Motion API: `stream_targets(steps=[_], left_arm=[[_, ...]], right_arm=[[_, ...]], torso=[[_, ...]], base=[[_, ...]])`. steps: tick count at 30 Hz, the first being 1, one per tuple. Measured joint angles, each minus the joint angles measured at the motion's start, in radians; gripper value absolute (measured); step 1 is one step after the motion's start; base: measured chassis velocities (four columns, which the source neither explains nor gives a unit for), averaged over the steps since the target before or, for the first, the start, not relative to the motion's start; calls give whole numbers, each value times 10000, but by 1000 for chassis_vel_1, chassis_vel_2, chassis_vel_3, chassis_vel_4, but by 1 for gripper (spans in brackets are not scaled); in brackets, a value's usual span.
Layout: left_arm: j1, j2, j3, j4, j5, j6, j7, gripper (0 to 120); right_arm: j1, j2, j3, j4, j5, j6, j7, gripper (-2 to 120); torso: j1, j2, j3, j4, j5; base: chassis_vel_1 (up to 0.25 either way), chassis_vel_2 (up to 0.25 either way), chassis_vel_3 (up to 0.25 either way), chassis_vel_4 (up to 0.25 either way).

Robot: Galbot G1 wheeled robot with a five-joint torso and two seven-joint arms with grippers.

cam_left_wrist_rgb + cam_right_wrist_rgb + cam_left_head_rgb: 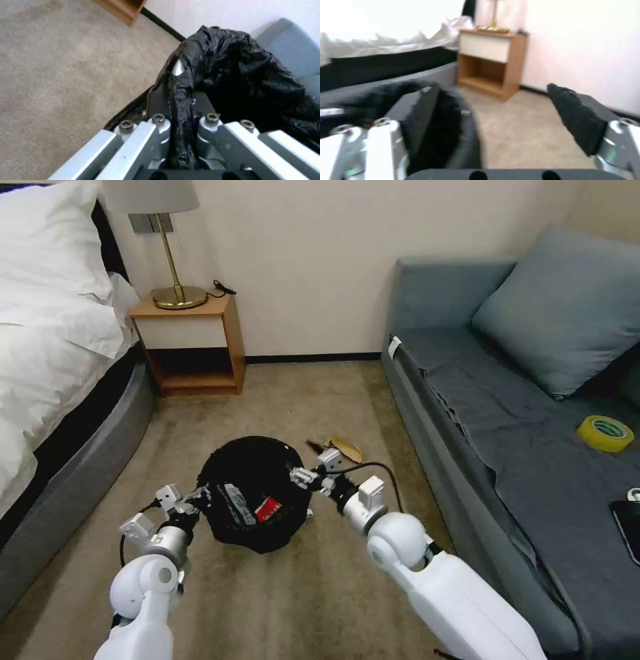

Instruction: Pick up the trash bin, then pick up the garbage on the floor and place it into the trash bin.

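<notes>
Black crinkly plastic is lining the trash bin (250, 493), which is sitting over the beige carpet (280, 607) between the bed (60, 380) and the grey sofa (507, 447), in front of the robot. Whether it is resting on the floor or lifted clear of it, I cannot tell. The left claw (200, 499) is clamping the bin's rim on the robot's left side; in the left wrist view its pads (156, 100) are pinching a fold of the bag between them. So the first step, taking hold of the bin, is looking done. The right claw (301, 477) is hovering at the opposite edge of the rim with its jaws apart and nothing between them. Inside the bin, a red-and-white wrapper (268, 509) is lying among other litter, so some garbage is already binned. Beyond the far rim, a tan-brown wrapper (347, 448) is lying on the carpet, waiting to be collected.
</notes>
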Motion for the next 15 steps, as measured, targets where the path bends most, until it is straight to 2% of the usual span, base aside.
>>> stream_targets(steps=[3,8,11,15], left_arm=[[104,12,-80,-192,-51,34,-89,5],[239,10,-202,-331,-96,55,-200,5],[397,-12,-368,-427,-121,72,-250,5],[506,-15,-549,-522,-200,114,-293,5]], right_arm=[[-370,184,519,99,-710,342,143,99],[-846,623,1267,148,-1333,766,230,100],[-1316,1127,2181,242,-2373,1223,37,100],[-1888,1437,2950,406,-3173,1650,-198,100]], torso=[[0,0,0,-1,0],[0,0,0,0,0],[0,0,0,0,-1],[0,0,0,1,-1]], base=[[0,0,0,0],[0,0,0,0],[0,0,0,0],[0,0,0,0]])
